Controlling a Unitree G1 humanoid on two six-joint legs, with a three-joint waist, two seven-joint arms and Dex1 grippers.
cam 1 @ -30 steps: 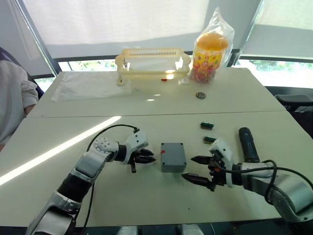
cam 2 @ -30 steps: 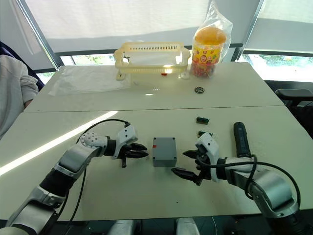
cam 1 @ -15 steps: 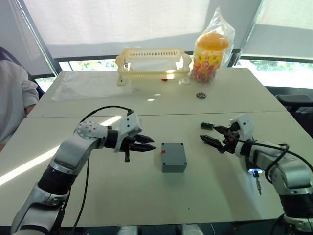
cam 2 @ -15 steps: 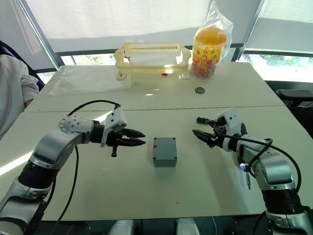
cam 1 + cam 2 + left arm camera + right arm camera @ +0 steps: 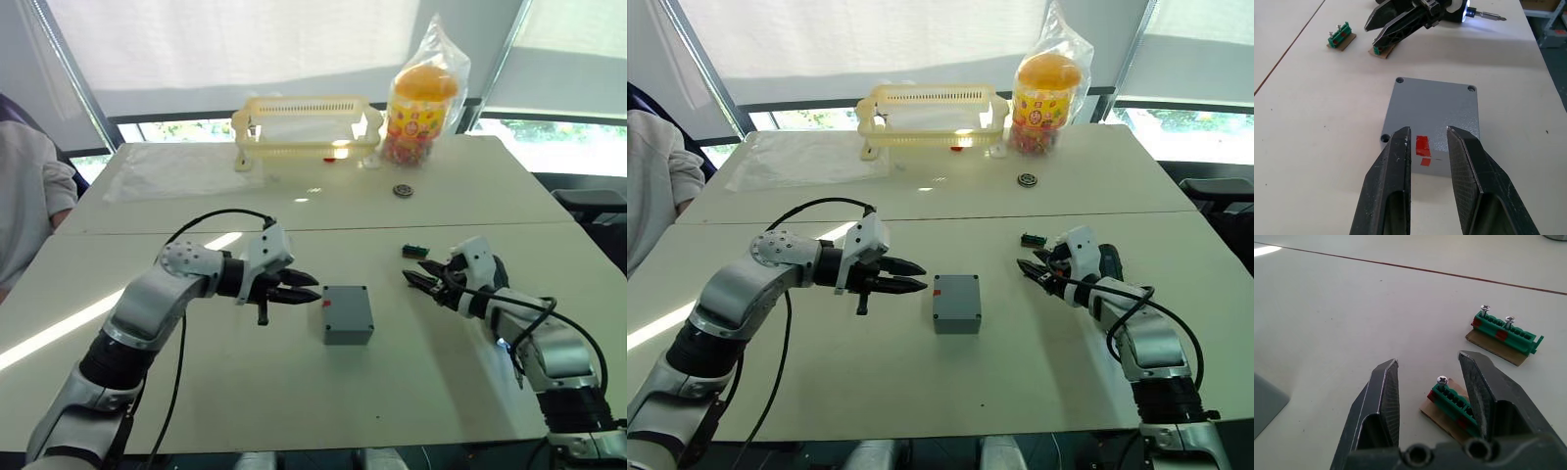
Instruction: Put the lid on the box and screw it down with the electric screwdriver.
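Observation:
The grey box stands mid-table with a small red part on its left side. The flat lid, with corner screw holes, lies on top of it. My left gripper is mostly shut and empty, its tips just left of the box at the red part. My right gripper is open to the right of the box, its fingers either side of a green terminal block holding an upright screw. The electric screwdriver lies beside my right arm with its tip light on.
A second green block with two screws lies just beyond. At the back stand a yellow slotted basket and a bagged candy jar, with a small round part nearer. A person's sleeve is at the left.
My right arm swung from beside the box out to the right, then settled over the nearer green block. My left gripper lifted, then edged right toward the box.

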